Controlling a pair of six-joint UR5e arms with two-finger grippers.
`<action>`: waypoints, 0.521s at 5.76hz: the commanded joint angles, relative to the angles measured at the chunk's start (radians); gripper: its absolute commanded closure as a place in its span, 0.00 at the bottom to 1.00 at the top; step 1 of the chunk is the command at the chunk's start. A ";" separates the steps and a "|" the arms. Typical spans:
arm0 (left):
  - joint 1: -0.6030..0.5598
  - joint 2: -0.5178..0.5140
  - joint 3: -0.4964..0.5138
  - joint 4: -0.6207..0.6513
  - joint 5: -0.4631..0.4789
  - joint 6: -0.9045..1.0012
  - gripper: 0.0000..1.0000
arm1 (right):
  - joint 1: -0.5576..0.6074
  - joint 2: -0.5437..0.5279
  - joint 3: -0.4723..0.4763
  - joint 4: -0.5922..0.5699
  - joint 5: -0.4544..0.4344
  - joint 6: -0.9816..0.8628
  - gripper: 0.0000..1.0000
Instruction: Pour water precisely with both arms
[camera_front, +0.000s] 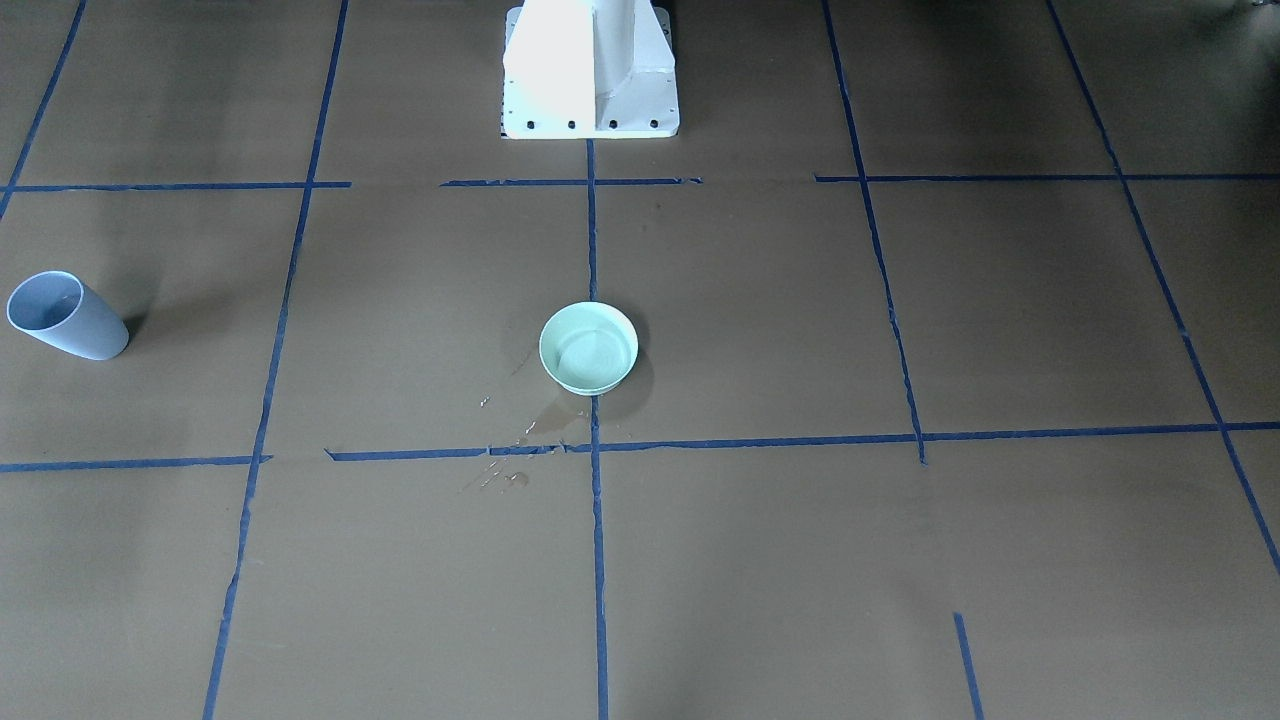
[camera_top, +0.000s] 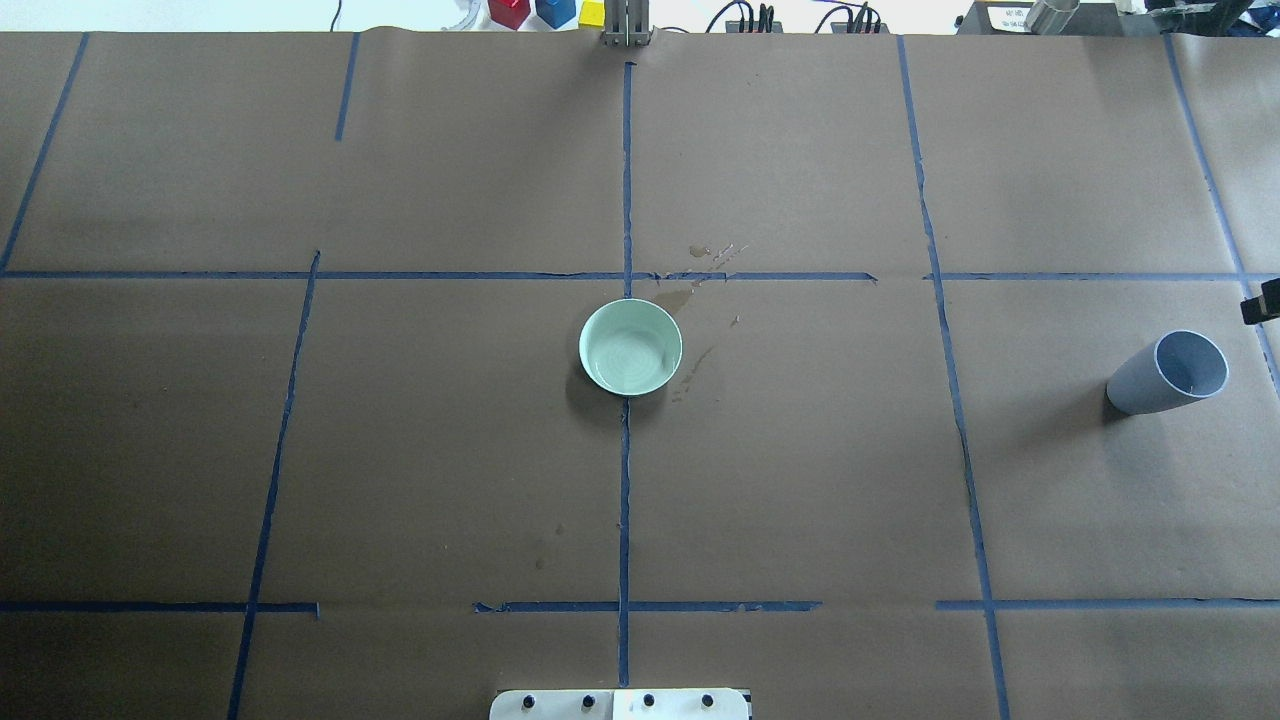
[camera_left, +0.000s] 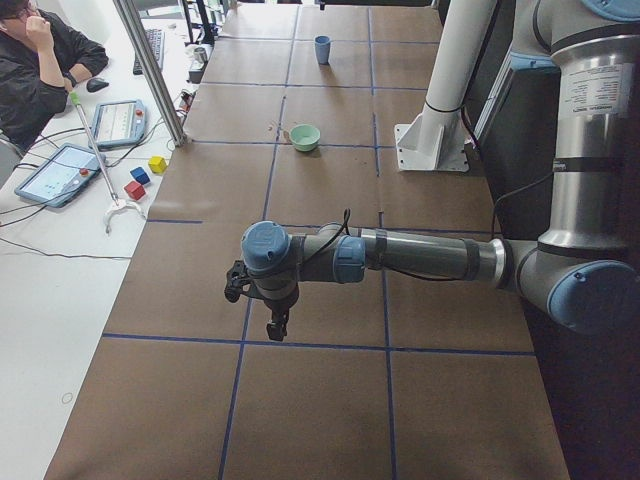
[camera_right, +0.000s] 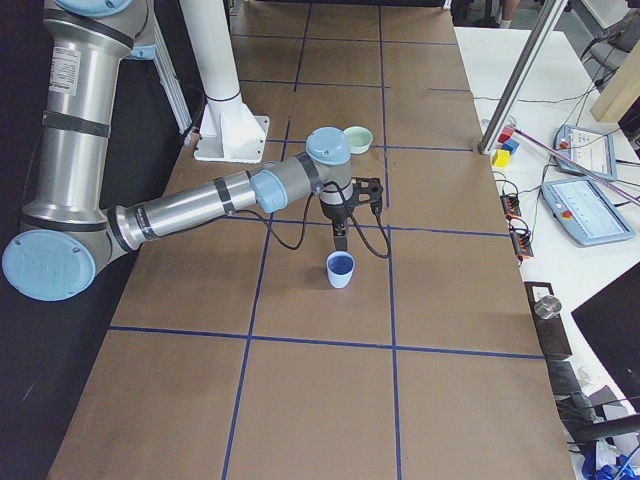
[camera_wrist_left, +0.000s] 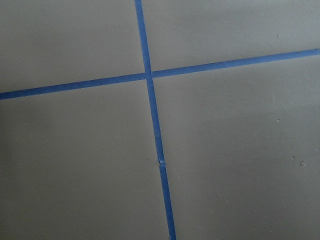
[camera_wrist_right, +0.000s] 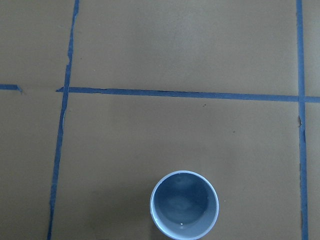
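- Well, the front-facing view shows no arm: the green bowl (camera_front: 590, 385) stands in the middle of the table (camera_front: 900, 560) with water (camera_front: 590, 350) glinting inside and spilled drops (camera_front: 545, 418) just beside it. The blue cup (camera_front: 70, 318) is well apart, near the edge.
- The overhead view repeats this layout; a black piece (camera_top: 1262, 300) at its right edge, near the cup, may be part of the right arm (camera_right: 220, 195).
- Only the left side view shows the left arm (camera_left: 420, 255), stretched well above the table, far from the bowl; whether its jaws are open or closed I cannot tell.
- Only the right side view shows the right arm fully, its jaws hanging just above the upright cup, seemingly not holding it; open or closed, I cannot tell.
- The left wrist view gives only crossing blue tape (camera_wrist_left: 150, 75).
- The right wrist view looks down into the cup; a faint sheen inside may be water.
- I judge the step in hand is grasping the cup. The next move calls for lowering the jaws around its wall, then a slow tilt over the bowl, with the left arm coming near to help.
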 joint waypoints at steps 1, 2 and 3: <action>-0.001 0.001 0.000 0.000 -0.001 -0.002 0.00 | -0.112 -0.103 0.002 0.210 -0.174 0.171 0.00; -0.001 0.001 -0.002 0.000 -0.001 -0.002 0.00 | -0.172 -0.179 0.002 0.375 -0.251 0.266 0.00; -0.001 0.013 -0.003 0.000 -0.002 0.001 0.00 | -0.276 -0.206 0.002 0.432 -0.372 0.369 0.01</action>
